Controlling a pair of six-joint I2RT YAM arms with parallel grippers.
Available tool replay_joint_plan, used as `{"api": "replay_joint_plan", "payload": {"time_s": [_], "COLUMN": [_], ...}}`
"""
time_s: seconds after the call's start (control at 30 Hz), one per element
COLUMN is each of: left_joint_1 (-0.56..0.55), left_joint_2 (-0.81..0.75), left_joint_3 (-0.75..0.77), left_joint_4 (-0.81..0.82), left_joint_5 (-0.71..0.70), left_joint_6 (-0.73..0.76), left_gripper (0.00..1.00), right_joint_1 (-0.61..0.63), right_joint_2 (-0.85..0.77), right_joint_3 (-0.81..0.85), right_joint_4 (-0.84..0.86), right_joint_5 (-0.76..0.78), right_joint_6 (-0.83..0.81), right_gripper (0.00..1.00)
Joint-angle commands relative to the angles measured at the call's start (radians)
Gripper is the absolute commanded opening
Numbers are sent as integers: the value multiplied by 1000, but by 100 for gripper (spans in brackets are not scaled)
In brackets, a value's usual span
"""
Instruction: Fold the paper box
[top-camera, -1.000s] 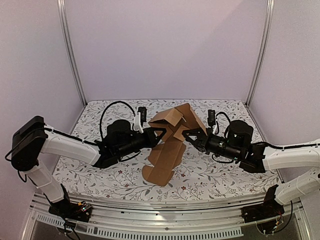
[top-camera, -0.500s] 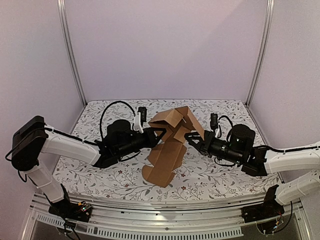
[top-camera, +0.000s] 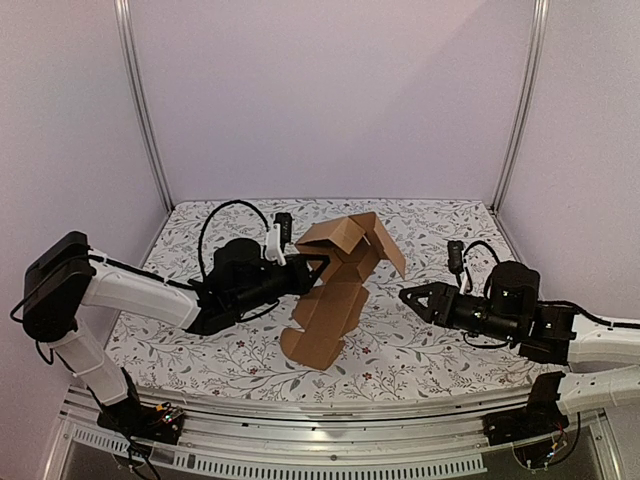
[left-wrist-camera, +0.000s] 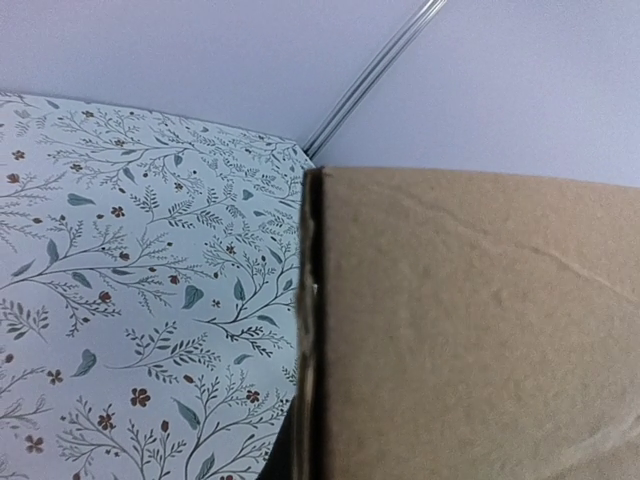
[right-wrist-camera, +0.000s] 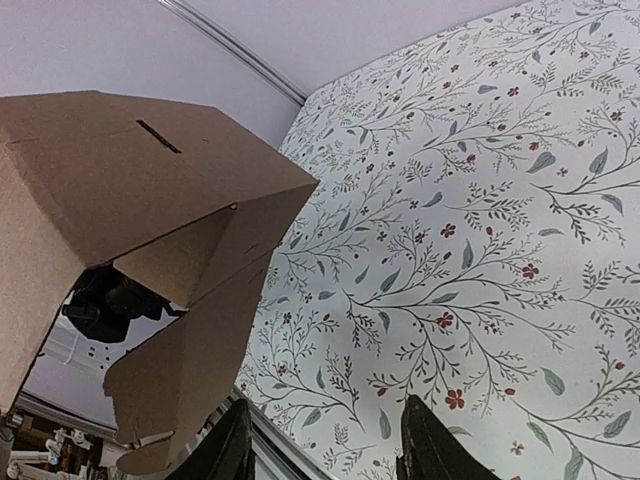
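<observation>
The paper box (top-camera: 335, 285) is a brown cardboard sheet, half raised, with upper flaps standing and a long panel trailing toward the near edge. My left gripper (top-camera: 318, 268) is shut on an edge of its left side; in the left wrist view the cardboard (left-wrist-camera: 480, 330) fills the right half and hides the jaws. My right gripper (top-camera: 408, 295) stands open, apart from the box, to its right. In the right wrist view its dark fingertips (right-wrist-camera: 425, 445) frame bare cloth, and the box (right-wrist-camera: 140, 200) hangs at the left.
A floral tablecloth (top-camera: 430, 350) covers the table. White walls with metal corner posts (top-camera: 145, 110) close off the back and both sides. A metal rail (top-camera: 330, 415) runs along the near edge.
My right gripper let go of the box's right flaps, opened and drew back to the right. The box sagged slightly. The left arm stayed put.
</observation>
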Motion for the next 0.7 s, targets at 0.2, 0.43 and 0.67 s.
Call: {"api": "replay_joint_plan", "payload": {"time_s": [0.2,0.43,0.67], "left_joint_1": [23,24,25], "left_joint_2": [-62,-72,-53], "left_joint_3": [-10,-7,9], "left_joint_4": [-88,-126,-143], "left_joint_5": [6,58,117], "left_joint_6": [115,149,154], "left_gripper": [0,0,0], "right_joint_1": [-6,-7,-8], "right_joint_2": [-192,-130,-41], "right_joint_3": [214,381,493], "right_joint_4": [-551,-671,-687], "right_joint_5": [36,-120,-192], "right_joint_6": [-375,-549,-601], "right_gripper": [50,49,49]}}
